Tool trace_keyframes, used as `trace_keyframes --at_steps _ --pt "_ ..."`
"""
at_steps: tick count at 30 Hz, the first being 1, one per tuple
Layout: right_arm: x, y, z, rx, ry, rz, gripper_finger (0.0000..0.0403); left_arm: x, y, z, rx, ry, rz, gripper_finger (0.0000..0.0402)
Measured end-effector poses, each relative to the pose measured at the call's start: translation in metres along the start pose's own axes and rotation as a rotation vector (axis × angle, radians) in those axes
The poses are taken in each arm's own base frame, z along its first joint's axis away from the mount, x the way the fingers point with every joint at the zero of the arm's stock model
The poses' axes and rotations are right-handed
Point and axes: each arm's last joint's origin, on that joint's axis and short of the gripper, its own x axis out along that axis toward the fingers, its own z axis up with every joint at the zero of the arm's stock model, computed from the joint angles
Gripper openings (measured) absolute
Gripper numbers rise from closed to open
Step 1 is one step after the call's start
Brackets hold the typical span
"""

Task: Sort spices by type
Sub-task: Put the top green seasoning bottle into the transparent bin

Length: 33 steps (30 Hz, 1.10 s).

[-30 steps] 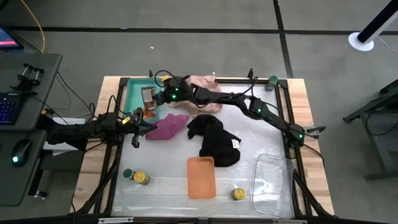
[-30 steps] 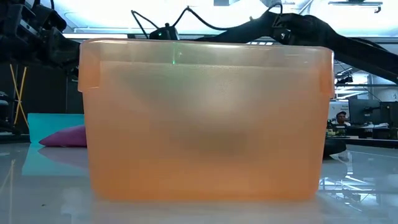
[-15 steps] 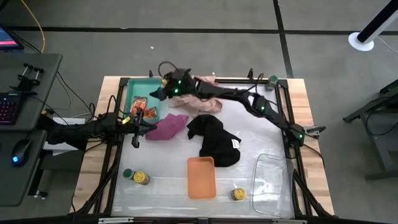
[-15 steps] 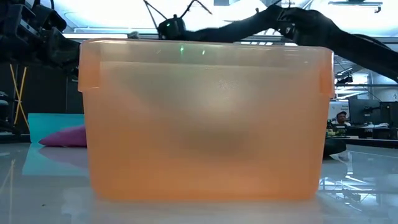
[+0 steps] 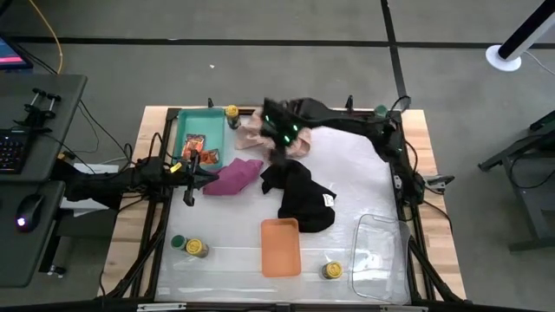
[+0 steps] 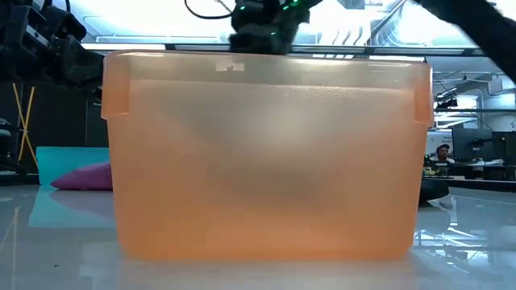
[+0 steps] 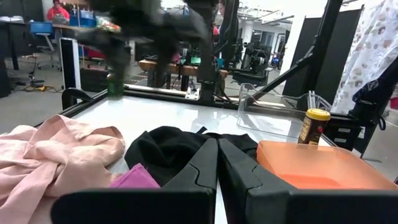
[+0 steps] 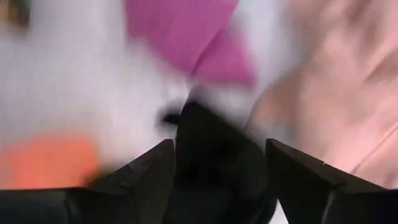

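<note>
Two orange-red packets lie flat in the teal tray at the far left. Yellow-lidded jars stand at the far edge, the near left and the near middle. A green-lidded jar stands at the near left and another at the far right. My right gripper hovers open over the pink cloth and the black cloth, holding nothing. My left gripper waits shut at the left, beside the magenta cloth.
The black cloth lies mid-table. The orange tray stands at the near middle and fills the low view. The clear tray stands at the near right. A dark frame runs around the white table top.
My right gripper has let go of a packet, which now lies in the teal tray. It has then swung toward the table's right, from over the tray to over the pink and black cloths. My left arm has kept still.
</note>
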Motion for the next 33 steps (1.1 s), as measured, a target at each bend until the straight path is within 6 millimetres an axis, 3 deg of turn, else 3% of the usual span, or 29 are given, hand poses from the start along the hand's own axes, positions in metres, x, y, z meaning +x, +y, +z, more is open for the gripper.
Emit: trace_keyframes --at_steps 3,8,12,15,23,28,33 --pt "-0.006 0.017 -0.037 -0.02 0.06 0.011 0.0233 0.0 0.0 0.0 0.0 0.0 0.0 0.0001" --pt "-0.029 0.026 -0.115 0.114 -0.031 -0.076 0.0224 0.0 0.0 0.0 0.0 0.0 0.0 0.0001" --pt "-0.053 0.019 -0.171 0.379 -0.159 -0.296 0.0222 0.0 0.0 0.0 0.0 0.0 0.0 0.0001" --pt "-0.065 0.006 -0.2 0.616 -0.273 -0.49 0.0222 0.0 0.0 0.0 0.0 0.001 0.0 0.0001" --pt "-0.085 -0.06 -0.224 1.009 -0.405 -0.888 0.0222 0.0 0.0 0.0 0.0 0.0 0.0 0.0001" --pt "-0.093 -0.104 -0.238 1.186 -0.372 -0.934 0.0222 0.0 0.0 0.0 0.0 0.0 0.0 0.0001" --pt "-0.101 -0.124 -0.251 1.275 -0.343 -0.893 0.0222 0.0 0.0 0.0 0.0 0.0 0.0 0.0001"
